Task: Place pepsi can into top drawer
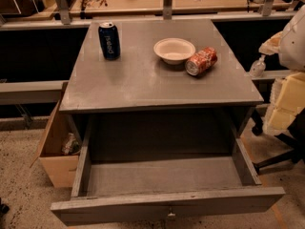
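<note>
The pepsi can (109, 40), dark blue with pale lettering and a silver top, stands upright on the back left of the grey cabinet top (143, 80). The top drawer (167, 203) is pulled fully out at the front; its grey floor shows with nothing in it. My white arm enters at the right edge, and my gripper (270, 44) hangs there beside the cabinet's right side, far right of the can and touching nothing I can see.
A white bowl (174, 50) sits back centre of the top. A red-orange can (201, 61) lies on its side next to it. A cardboard box (56, 149) stands on the floor left of the drawer. A chair base (281, 156) is at right.
</note>
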Tool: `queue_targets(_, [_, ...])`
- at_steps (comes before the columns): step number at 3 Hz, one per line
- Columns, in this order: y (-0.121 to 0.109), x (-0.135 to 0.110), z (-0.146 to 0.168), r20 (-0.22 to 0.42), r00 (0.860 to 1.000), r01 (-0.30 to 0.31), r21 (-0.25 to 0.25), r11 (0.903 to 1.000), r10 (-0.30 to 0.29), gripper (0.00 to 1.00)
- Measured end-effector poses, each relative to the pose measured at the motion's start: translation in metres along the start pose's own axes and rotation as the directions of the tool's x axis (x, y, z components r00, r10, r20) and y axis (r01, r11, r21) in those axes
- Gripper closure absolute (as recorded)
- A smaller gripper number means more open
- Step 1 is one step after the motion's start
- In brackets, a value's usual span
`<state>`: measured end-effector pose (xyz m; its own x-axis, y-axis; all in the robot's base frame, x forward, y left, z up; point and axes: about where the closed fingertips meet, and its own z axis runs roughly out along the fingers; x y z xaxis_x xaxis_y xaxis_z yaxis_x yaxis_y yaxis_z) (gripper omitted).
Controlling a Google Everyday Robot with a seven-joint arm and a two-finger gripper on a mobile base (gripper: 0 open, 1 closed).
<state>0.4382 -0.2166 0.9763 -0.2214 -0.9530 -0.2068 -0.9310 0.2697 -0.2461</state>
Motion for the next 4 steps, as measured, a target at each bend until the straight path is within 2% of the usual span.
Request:
queue_targets(1, [0.000,0.000,0.000,0.000,1.000,0.000,0.000,1.0000,0.000,0.00])
queue_targets(2, [-0.021,-0.006,0.010,0.041,0.998,-0.056,0.041,0.9976,0.054,0.00])
queue_targets(3, [-0.064,-0.028,0.032,0.177,0.980,-0.109,0.067,0.9918,0.096,0.00])
queue_targets(4, [-0.118,-0.084,0.072,0.367,0.925,-0.127,0.052,0.9905,0.100,0.00])
